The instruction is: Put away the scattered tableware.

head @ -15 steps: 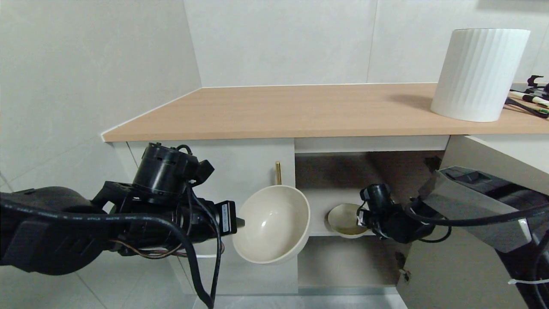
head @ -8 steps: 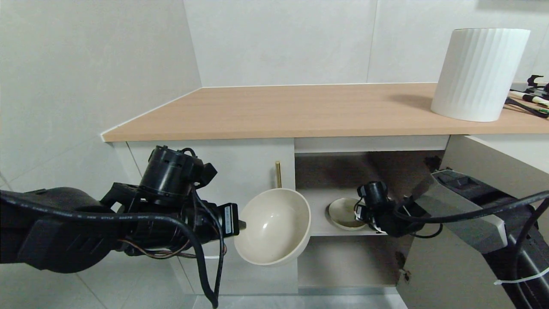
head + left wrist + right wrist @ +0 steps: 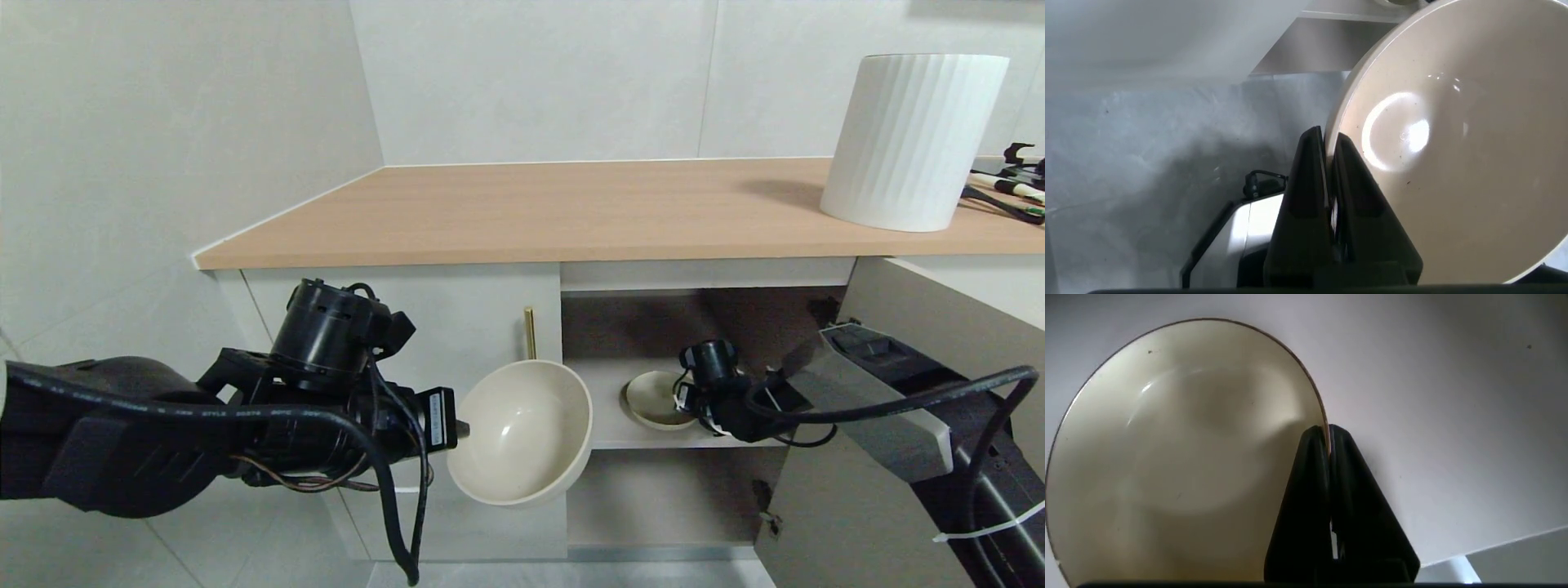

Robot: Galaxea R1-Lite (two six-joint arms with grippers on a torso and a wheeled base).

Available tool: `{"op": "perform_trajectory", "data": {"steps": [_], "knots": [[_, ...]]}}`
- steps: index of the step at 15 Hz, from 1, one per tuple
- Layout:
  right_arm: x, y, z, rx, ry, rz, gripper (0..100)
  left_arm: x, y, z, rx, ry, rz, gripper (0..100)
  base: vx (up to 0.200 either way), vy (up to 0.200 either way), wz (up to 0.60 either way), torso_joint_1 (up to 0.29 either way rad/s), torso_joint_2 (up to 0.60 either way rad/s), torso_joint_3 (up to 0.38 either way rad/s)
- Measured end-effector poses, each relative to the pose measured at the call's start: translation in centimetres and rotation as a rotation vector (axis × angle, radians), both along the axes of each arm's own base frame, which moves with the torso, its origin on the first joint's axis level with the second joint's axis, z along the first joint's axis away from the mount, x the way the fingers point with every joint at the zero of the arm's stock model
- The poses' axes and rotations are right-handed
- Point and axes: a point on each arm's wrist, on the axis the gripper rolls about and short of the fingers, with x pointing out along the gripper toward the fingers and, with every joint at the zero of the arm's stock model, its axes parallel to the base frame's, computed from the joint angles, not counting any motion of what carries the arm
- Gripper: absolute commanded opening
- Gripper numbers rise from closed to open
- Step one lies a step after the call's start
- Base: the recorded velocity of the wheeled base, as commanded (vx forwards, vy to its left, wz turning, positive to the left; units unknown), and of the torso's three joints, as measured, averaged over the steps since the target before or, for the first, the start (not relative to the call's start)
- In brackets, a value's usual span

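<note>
Bowl (image 3: 522,433): plain glossy cream. Saucer (image 3: 1184,449): same cream, thin brown line round rim. Left gripper (image 3: 1327,140), right gripper (image 3: 1328,433): black all over. Countertop (image 3: 571,212): pale wood, fine straight grain. Cabinet door (image 3: 469,306): flat off-white. Handle (image 3: 530,331): brass-gold. Ribbed container (image 3: 914,139): white, vertical ribbing top to bottom. Wall tiles (image 3: 531,82): plain pale grey-white.

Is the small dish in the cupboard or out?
In: the small dish is over the cupboard shelf, right gripper shut on its rim. Resting or not: cannot tell.
</note>
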Motion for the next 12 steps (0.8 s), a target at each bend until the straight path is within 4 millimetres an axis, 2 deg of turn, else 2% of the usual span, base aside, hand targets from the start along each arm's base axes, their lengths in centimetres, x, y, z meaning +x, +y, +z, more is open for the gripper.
{"op": "perform_trajectory", "data": {"steps": [7,10,12], "knots": [[0.1,0.0,0.9,0.027,-0.023,-0.033,100,0.1,-0.4,-0.1,0.0,0.0,-0.011,0,0.0,0.0,0.0,0.0,0.0,0.0],[-2.0,0.3,3.4,0.043,-0.011,-0.009,100,0.7,-1.4,-0.7,0.029,0.004,-0.011,0,0.0,0.0,0.0,0.0,0.0,0.0],[-4.9,1.0,6.3,0.073,0.027,0.068,100,1.1,-2.4,-1.6,0.069,0.017,-0.014,0,0.0,0.0,0.0,0.0,0.0,0.0]]}}
